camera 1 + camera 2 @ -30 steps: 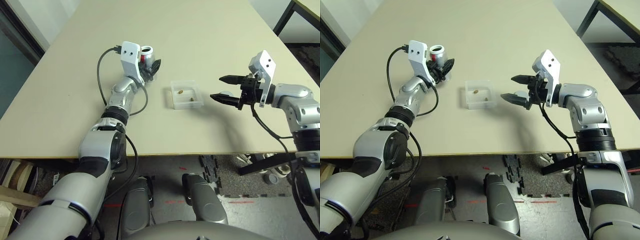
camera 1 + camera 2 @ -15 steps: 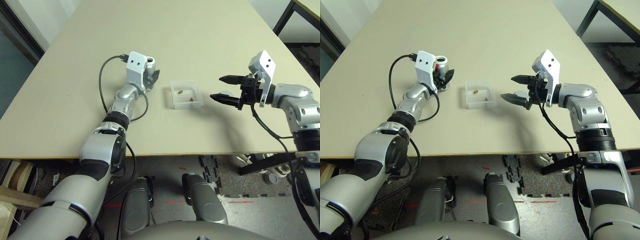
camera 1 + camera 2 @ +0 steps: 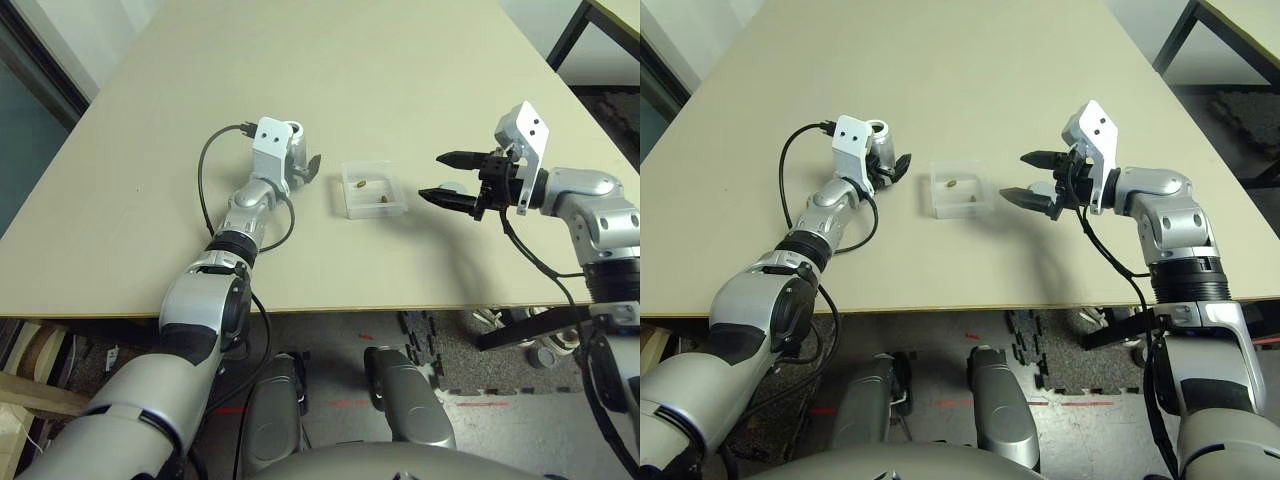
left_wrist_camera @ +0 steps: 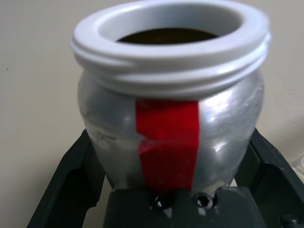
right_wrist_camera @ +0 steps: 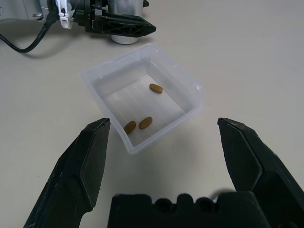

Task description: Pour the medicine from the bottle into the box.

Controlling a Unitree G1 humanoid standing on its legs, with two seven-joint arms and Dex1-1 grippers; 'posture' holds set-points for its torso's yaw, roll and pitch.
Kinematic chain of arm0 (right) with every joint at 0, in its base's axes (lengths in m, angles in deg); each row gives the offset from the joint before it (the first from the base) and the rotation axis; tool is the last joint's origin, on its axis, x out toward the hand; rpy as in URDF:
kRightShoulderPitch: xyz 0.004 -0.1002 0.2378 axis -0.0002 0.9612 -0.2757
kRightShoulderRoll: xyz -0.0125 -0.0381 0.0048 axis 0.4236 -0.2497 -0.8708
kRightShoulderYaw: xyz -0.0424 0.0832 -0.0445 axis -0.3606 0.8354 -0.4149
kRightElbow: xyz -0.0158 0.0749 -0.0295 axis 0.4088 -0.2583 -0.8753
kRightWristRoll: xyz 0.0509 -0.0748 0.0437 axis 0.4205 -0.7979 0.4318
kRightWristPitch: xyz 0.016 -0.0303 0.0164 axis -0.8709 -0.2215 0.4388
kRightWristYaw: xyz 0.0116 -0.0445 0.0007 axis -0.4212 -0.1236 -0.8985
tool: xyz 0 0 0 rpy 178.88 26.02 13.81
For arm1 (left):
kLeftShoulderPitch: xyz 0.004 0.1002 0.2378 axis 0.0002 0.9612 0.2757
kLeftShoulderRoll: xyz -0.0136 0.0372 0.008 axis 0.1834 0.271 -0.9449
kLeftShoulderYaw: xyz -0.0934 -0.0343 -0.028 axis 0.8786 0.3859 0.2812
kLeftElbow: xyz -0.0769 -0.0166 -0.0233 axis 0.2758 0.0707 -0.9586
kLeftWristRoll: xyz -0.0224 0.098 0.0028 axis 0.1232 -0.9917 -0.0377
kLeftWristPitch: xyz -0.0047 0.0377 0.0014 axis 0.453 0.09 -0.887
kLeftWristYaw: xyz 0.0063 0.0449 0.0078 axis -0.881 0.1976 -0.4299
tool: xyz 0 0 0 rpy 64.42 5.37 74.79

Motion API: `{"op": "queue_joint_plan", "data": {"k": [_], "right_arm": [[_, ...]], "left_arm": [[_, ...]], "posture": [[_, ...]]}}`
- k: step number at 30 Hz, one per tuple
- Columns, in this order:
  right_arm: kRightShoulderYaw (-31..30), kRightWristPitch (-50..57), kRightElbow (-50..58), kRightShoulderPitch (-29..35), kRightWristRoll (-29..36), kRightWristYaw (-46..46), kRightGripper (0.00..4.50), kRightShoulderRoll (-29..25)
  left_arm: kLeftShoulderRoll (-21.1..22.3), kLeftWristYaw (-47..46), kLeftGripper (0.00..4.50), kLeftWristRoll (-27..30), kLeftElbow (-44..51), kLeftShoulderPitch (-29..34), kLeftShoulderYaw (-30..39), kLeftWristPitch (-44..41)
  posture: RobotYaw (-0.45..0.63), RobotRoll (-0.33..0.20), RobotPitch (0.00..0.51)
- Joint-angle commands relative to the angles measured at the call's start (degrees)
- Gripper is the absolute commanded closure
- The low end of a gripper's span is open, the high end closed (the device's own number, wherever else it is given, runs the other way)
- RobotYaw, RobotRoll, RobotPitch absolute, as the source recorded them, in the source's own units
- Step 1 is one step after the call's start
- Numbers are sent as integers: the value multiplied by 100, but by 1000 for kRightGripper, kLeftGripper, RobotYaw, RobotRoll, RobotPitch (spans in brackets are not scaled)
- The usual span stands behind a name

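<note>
desk [image 3: 420,100]: pale beige top, wide, plain, near edge runs across the lower part of both head views
room: dark grey floor below the desk edge, black leg of a second desk [image 3: 565,40] at top right, dark panel along the far left edge
bottle [image 4: 168,102]: silver-grey, red stripe down its side, white threaded rim; stands upright on the desk left of the box, mouth up, long axis vertical, mouth open with a dark inside
bottle in head view [image 3: 878,130]: mostly hidden behind the left wrist's white camera block, rim shows above it
box [image 5: 142,95]: clear shallow square tray, flat on the desk near the middle, open side up, between the two grippers
medicine [image 5: 145,122]: three small brown oblong pills lying flat on the box floor; two close together near one wall, third apart toward the far side; long axes roughly level, each angled differently
left gripper [image 3: 300,165]: around the bottle, black fingers [image 4: 71,185] flank its lower body on both sides; jaws spread, cannot tell if the pads touch the metal
right gripper [image 3: 445,175]: above the desk to the right of the box, pointing toward it, jaws wide apart, nothing between them
right gripper fingers [image 5: 83,166]: box sits beyond the gap, not touching
cable [image 3: 205,165]: black loop off the left wrist, arcs over the desk
</note>
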Motion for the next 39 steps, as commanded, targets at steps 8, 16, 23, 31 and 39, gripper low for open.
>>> {"op": "queue_joint_plan", "data": {"k": [8,16,23,31,39], "right_arm": [[-76,-184,-272,-135,-96,82,0,79],[-92,-322,-503,-246,-159,128,0,129],[-127,-510,-800,-379,-206,196,0,148],[-135,-628,-1014,-493,-246,233,0,152],[-89,-699,-1078,-523,-250,153,0,186]], "left_arm": [[99,800,22,361,471,409,116,-240],[224,1001,22,469,1021,757,109,-491],[356,1341,22,632,2182,1537,23,-998],[628,1691,22,982,4067,2523,-73,-2088],[1014,1849,22,1531,5666,3133,75,-3030]], "posture": [[-217,0,156],[-186,0,147],[-168,0,135],[-151,0,135],[-149,0,134]]}}
